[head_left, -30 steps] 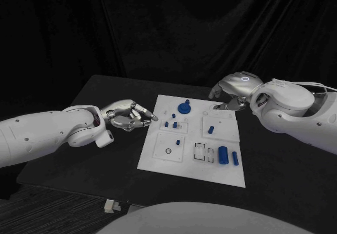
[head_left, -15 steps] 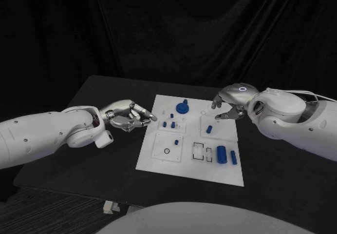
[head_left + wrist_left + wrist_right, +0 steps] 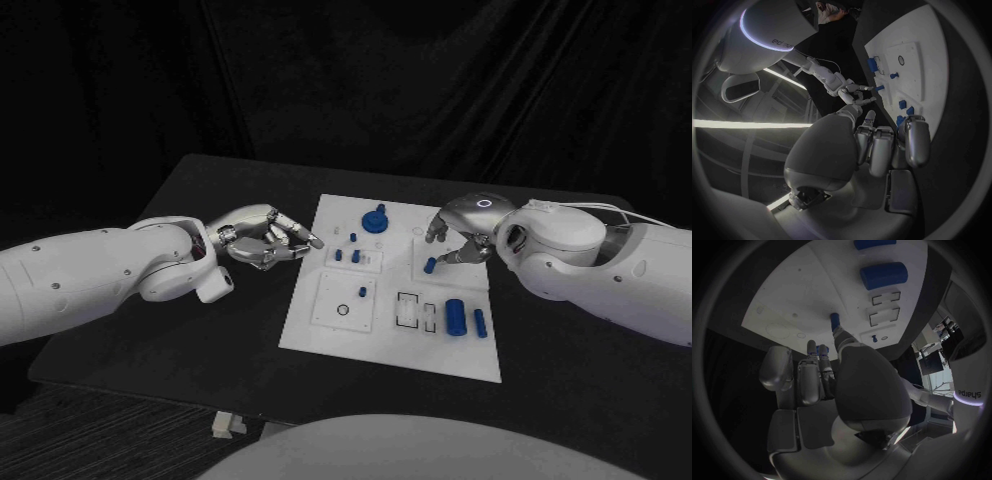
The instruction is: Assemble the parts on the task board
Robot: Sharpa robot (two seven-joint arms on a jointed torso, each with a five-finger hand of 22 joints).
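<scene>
Head view: the right hand (image 3: 464,232) hovers over the task board (image 3: 392,345), fingers apart, empty, near a small blue peg (image 3: 430,265); the left hand (image 3: 263,238) rests curled, empty, beside the board.

Right wrist view: a fingertip (image 3: 839,333) nears the peg (image 3: 834,317); best pinch it squarely.

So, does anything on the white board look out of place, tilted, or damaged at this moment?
Nothing stands out. The task board lies flat on the table and looks undamaged, with the blue parts resting on it or standing in it. The right hand is over the board by a small blue peg; the left hand sits beside the board.
</scene>
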